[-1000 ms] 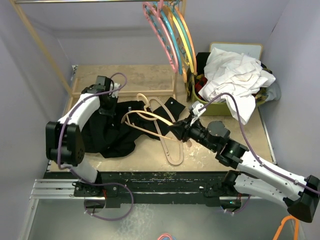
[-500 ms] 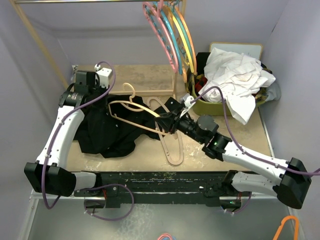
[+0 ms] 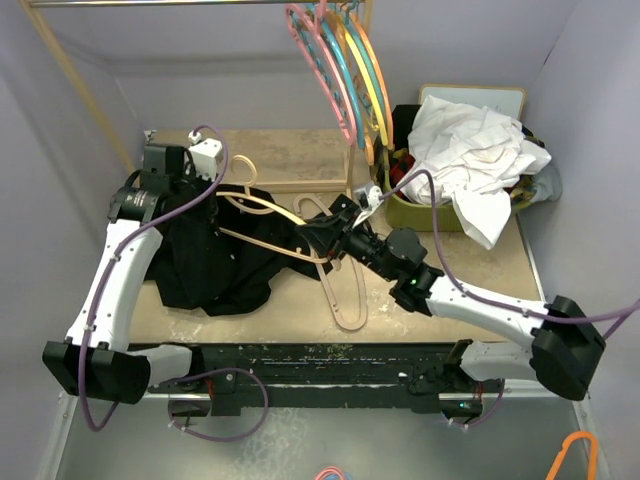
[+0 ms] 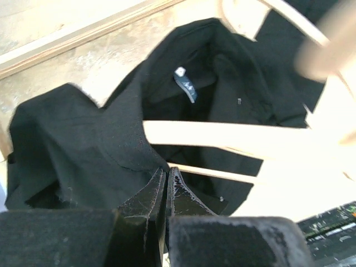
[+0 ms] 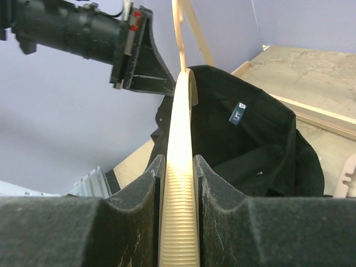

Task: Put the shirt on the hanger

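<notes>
The black shirt hangs bunched from my left gripper, which is shut on the fabric by the collar opening. The shirt's lower part rests on the table. My right gripper is shut on one end of the cream hanger, and the ribbed arm runs between its jaws. The hanger's bars lie across the open neck, where a small label shows. In the right wrist view the left gripper sits just above the collar, beside the hanger.
A pinkish-tan hanger lies on the table right of the shirt. Coloured hangers hang from the rail above. A green basket heaped with white cloth stands at the back right. The wooden rack post slants at the left.
The left arm stretched out and drew the shirt's collar up and back-left. The right gripper carried the hanger left, up to the neck opening.
</notes>
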